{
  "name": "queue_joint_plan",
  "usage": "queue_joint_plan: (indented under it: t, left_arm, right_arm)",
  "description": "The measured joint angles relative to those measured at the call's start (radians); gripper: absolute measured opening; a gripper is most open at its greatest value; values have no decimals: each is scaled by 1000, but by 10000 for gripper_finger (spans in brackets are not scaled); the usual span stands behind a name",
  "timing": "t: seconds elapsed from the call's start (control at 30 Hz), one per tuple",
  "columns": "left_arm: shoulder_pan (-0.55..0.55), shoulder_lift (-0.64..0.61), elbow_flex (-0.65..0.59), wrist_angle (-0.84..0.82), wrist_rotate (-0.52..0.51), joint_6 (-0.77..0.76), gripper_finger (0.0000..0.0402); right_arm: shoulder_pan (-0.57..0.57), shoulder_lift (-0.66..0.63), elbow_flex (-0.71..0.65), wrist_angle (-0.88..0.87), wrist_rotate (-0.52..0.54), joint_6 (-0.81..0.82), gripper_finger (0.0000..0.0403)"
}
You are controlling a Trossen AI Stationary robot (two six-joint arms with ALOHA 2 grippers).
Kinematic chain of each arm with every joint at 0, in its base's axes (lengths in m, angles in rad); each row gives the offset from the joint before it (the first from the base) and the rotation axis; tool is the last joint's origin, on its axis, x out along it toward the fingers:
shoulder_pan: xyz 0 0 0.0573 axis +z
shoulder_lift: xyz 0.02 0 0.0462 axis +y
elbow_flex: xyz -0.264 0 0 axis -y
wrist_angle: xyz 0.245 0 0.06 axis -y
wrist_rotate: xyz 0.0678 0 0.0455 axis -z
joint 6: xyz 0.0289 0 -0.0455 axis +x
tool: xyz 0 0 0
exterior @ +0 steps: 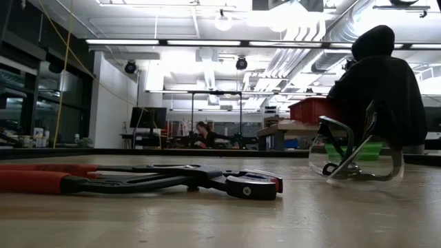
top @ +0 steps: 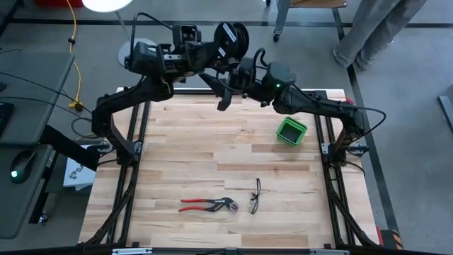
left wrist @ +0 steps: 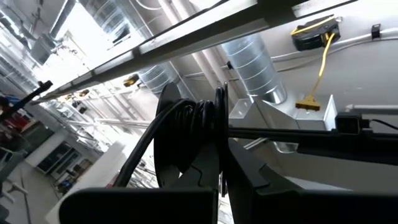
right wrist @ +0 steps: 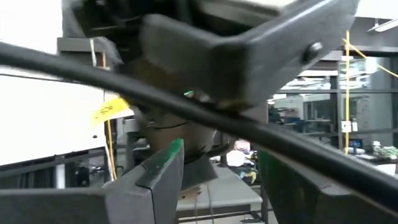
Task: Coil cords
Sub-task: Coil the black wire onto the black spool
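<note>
Pliers (top: 209, 205) and safety glasses (top: 255, 196) lie near the front edge of the wooden surface (top: 212, 156), untouched and apart from the work. Farther back on the right sits a green box (top: 291, 131). Both arms meet in the air above the far edge.

At the far edge the left hand (top: 212, 51) holds the reel (top: 231, 40), gripping it by the rim; in the left wrist view the black disc (left wrist: 186, 146) sits between the fingers with cord (left wrist: 186, 118) bunched in its groove. The reel stands on edge, its black face turned up toward the overhead camera and its axle roughly level with the surface.

The right hand (top: 228, 91) hangs just beside and below it. A straight run of cord (right wrist: 186, 109) crosses right in front of its fingers (right wrist: 158, 165), which stand apart; whether they pinch the cord cannot be told.

Judging by the thick bundle already wound, most of the coiling looks done, with one loose stretch left to wrap.
</note>
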Motion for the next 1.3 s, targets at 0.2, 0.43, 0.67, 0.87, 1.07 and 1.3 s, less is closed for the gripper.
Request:
queue_joint_plan:
  t: [0.2, 0.43, 0.67, 0.87, 1.07, 1.3]
  left_arm:
    - [5, -8, 0, 3, 6, 7, 1]
    - [-4, -8, 0, -2, 0, 10, 1]
    - [-14, -8, 0, -18, -23, 10, 1]
    - [-5, -7, 0, -17, -28, 29, 1]
    - [65, -12, 0, 12, -23, 99, 1]
    - [162, -42, 0, -93, 49, 157, 1]
  right_arm:
    - [3, -1, 0, 39, -13, 7, 194]
    - [4, -2, 0, 81, -20, 7, 192]
    - [3, -2, 0, 90, -15, 8, 121]
    - [13, -2, 0, 87, -41, 37, 9]
    - [39, -20, 0, 20, -43, 51, 3]
    - [54, -91, 0, -132, -44, 51, 1]
